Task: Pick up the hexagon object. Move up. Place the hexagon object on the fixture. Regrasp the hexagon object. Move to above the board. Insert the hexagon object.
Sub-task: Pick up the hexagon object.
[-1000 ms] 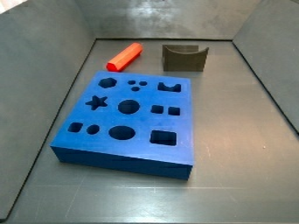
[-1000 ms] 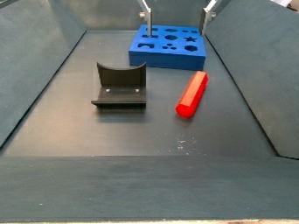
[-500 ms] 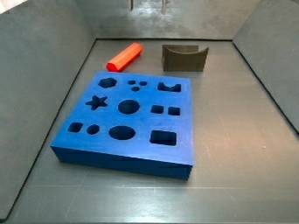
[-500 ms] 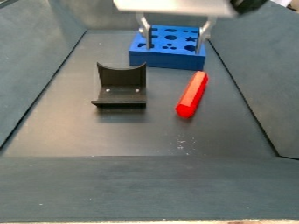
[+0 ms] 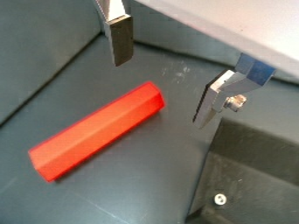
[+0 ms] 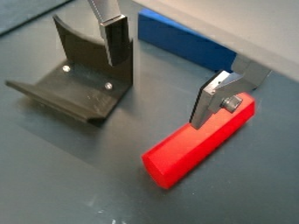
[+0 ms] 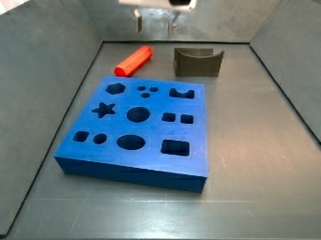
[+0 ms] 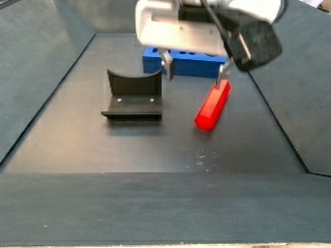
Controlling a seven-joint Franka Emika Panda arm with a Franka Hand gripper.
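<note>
The hexagon object (image 7: 133, 61) is a red-orange prism lying flat on the grey floor beside the fixture (image 7: 197, 62), beyond the blue board (image 7: 138, 122). My gripper (image 8: 195, 70) hangs open above the floor between the fixture (image 8: 132, 95) and the hexagon object (image 8: 212, 104), with nothing between its fingers. In a wrist view the hexagon object (image 6: 198, 144) lies partly under one finger, and the fixture (image 6: 76, 74) stands behind the other finger. In the other wrist view the gripper (image 5: 160, 93) stands apart from the hexagon object (image 5: 100, 131).
Sloping grey walls enclose the floor on all sides. The board (image 6: 193, 48) shows as a blue edge behind the gripper (image 6: 159, 92). Only the gripper's white body (image 7: 160, 7) and fingers show at the top of a side view.
The gripper has come down toward the fixture and the hexagon object. The pieces have not moved.
</note>
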